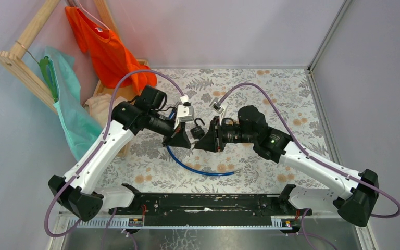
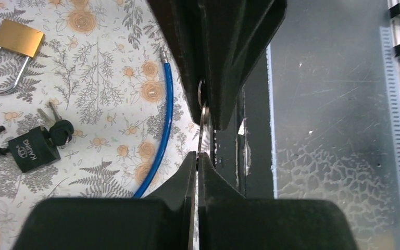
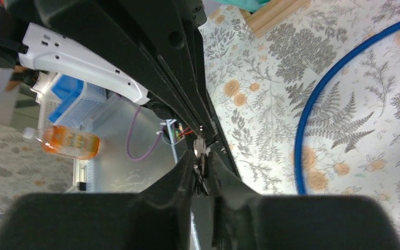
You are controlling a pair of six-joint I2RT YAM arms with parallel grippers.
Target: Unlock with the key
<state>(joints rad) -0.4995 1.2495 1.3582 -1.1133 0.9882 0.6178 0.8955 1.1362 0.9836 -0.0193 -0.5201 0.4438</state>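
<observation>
Left gripper nipping silver strip, brass padlock — wrist-only

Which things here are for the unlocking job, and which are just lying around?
For the job: black-headed key, black padlock beside it, thin metal piece pinched in both arms' jaws.
Probably just lying about: brass padlock, blue cable, orange shirt, orange bottle.

Two padlocks: one square brass padlock, one boxy black padlock. One thin blue cable.
</observation>
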